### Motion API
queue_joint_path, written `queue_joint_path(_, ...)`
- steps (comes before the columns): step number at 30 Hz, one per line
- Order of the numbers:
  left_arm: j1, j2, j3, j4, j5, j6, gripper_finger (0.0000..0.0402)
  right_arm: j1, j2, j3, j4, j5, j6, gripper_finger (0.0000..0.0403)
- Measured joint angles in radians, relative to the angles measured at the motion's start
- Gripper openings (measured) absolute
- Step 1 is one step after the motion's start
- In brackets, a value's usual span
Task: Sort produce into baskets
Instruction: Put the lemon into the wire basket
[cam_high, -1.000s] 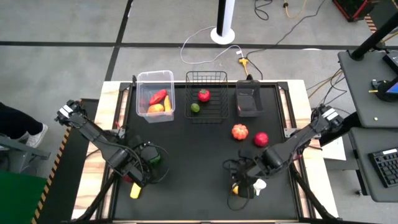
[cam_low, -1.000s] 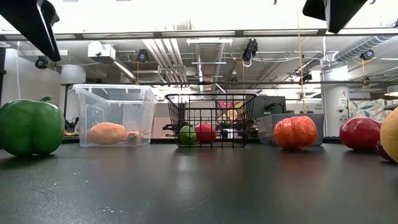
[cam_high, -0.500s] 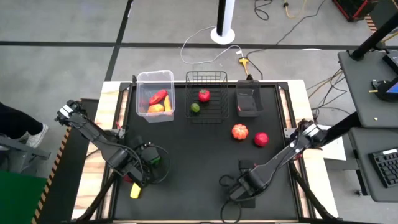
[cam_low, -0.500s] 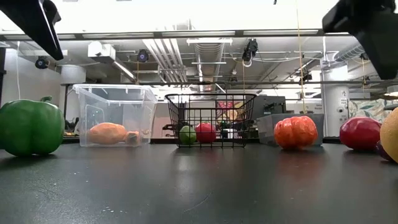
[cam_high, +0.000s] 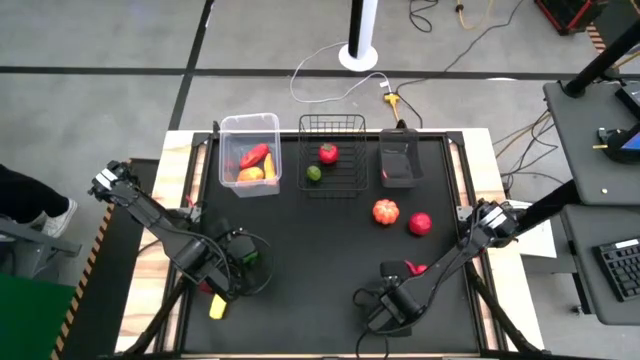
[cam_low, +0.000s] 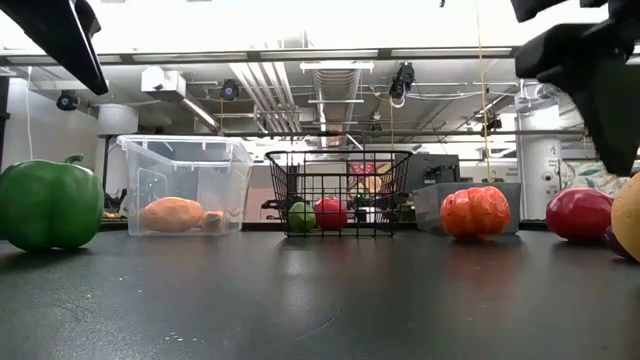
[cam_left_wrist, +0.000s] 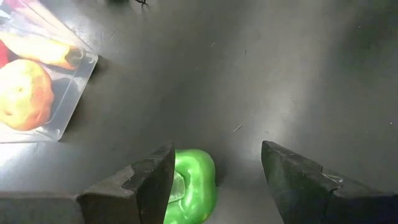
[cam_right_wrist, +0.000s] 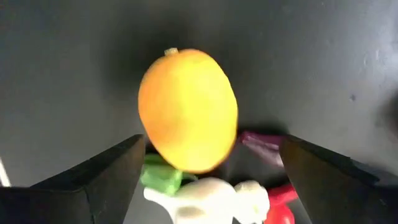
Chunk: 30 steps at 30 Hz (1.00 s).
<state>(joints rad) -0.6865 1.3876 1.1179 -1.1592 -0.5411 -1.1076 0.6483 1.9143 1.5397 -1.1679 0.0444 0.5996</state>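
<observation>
A green pepper (cam_low: 50, 205) rests on the black table at the near left. My left gripper (cam_left_wrist: 216, 152) hangs open above it, and the pepper (cam_left_wrist: 193, 186) shows below, close to one finger. At the near right lies a yellow-orange fruit (cam_right_wrist: 186, 109) beside small white, green, red and purple produce (cam_right_wrist: 211, 193). My right gripper (cam_right_wrist: 211, 143) points down over it, wide open, a finger on either side and clear of the fruit. The clear tub (cam_high: 250, 128), the wire basket (cam_high: 332, 120) and the dark bin (cam_high: 400, 165) stand in a row at the far edge.
A red-orange tomato (cam_high: 386, 211) and a dark red fruit (cam_high: 420, 223) lie in front of the dark bin. The tub holds red and orange pieces, the wire basket a red and a green one. A yellow piece (cam_high: 218, 306) lies by the near left edge.
My right gripper has come down over the yellow-orange fruit and shifted a little toward the table's near left, so that it now covers the small pile in the high view. The produce has stayed where it was.
</observation>
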Motion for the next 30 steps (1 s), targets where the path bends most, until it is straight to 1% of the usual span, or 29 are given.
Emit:
queue_joint_path(6,0.000,0.000,0.000,0.004,-0.003,0.001,0.0221,0.002,0.045,-0.003,0.058,-0.018,-0.041,0.0363)
queue_joint_path(13,0.000,0.000,0.000,0.021,-0.038,0.026,0.0221,0.000,0.045,-0.003,0.081,-0.027,-0.047,0.0360)
queue_joint_path(17,0.000,0.000,0.000,0.027,-0.047,0.026,0.0221,-0.001,0.045,-0.003,0.082,-0.027,-0.050,0.0332)
queue_joint_path(26,0.000,0.000,0.000,0.034,-0.054,0.026,0.0221,-0.016,0.047,-0.009,0.084,-0.027,-0.070,0.0241)
queue_joint_path(28,0.000,0.000,0.000,0.041,-0.071,0.026,0.0221,-0.022,0.042,-0.009,0.081,-0.027,-0.084,0.0231)
queue_joint_path(30,0.000,0.000,0.000,0.051,-0.085,0.026,0.0221,-0.030,0.029,-0.009,0.081,-0.027,-0.101,0.0230)
